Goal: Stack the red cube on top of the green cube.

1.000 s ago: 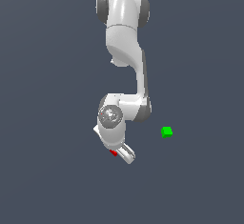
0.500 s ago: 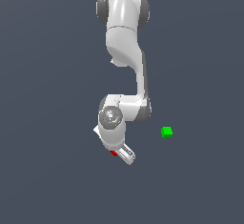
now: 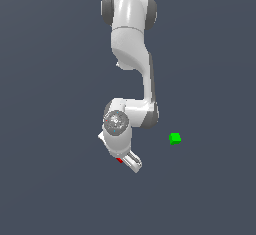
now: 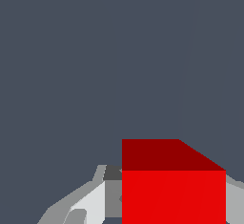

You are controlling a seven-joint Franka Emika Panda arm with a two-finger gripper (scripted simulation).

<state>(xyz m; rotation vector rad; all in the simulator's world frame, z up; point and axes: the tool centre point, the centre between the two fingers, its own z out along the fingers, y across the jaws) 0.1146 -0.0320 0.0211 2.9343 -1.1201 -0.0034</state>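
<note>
The red cube (image 4: 174, 197) fills the lower part of the wrist view, sitting between the two fingers of my gripper (image 4: 172, 180); one finger (image 4: 112, 189) touches one side face and the other touches the opposite face. From the exterior view only a red sliver of that cube (image 3: 119, 160) peeks out under the white gripper (image 3: 123, 158). The gripper is shut on the red cube, low over the dark grey floor. The green cube (image 3: 174, 138) rests alone on the floor, well off to the exterior view's right of the gripper and a little farther up the picture.
The white arm (image 3: 131, 39) reaches down from the top of the exterior view to the wrist (image 3: 117, 121). A uniform dark grey floor (image 3: 55, 179) lies all around, with nothing else on it.
</note>
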